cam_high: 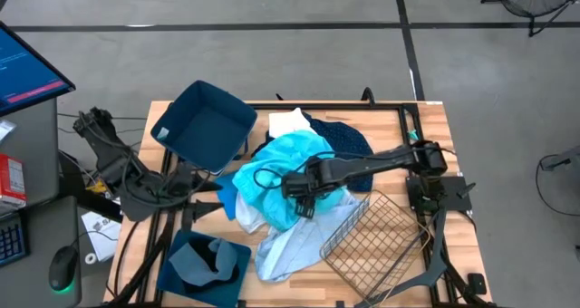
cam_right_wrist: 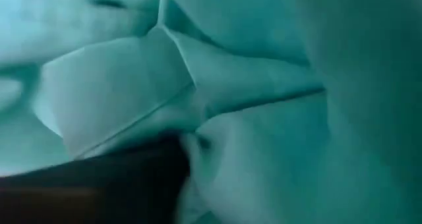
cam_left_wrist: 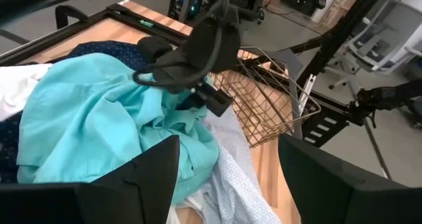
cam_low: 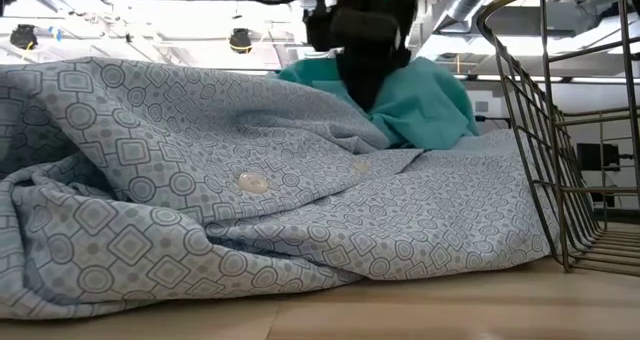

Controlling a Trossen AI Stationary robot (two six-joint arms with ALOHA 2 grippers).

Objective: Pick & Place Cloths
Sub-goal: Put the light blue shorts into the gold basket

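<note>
On the surface [cam_high: 426, 118] I count two dark blue fabric bins, one tilted at the back [cam_high: 205, 122] and one at the front [cam_high: 204, 267], and one wire basket [cam_high: 367, 240]. The pile shows at least five cloths: one cyan [cam_high: 281, 168], one bright blue, one white [cam_high: 290, 122], one dotted navy [cam_high: 349, 143], one pale patterned [cam_high: 285, 245]. Two arms work here, each with one tool: left tool [cam_high: 204, 183], right tool [cam_high: 304, 199].

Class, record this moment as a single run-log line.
right gripper: pressed into bright cyan fabric garment | left gripper: open, beside pile | wire mesh basket: empty

We cannot see the right gripper [cam_high: 304, 202] fingertips, buried in the cyan cloth [cam_high: 285, 168]; the navy dotted cloth [cam_high: 349, 140] behind it lies mostly covered, and the wrist view is filled with blurred cyan fabric.
</note>
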